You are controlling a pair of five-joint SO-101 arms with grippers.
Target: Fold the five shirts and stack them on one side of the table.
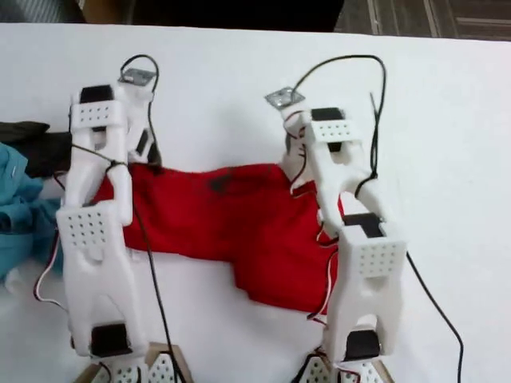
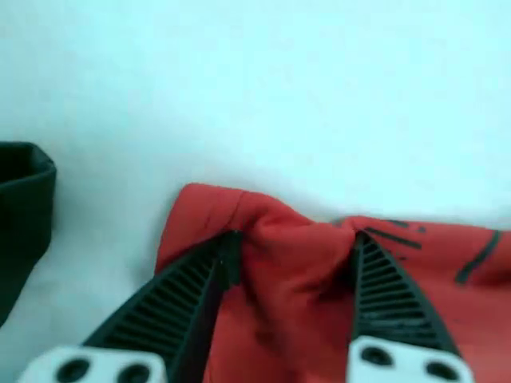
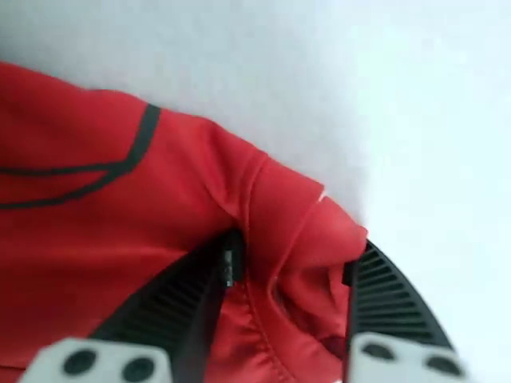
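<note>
You have the left gripper and right gripper each part-closed, pinching bunched top-edge folds of the red shirt, mid-frame.

Red shirt, black line markings

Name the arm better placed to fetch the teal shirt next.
Left, probably: the teal shirt lies beside the left arm, far from the right. The left gripper and right gripper each pinch the red shirt.
</note>
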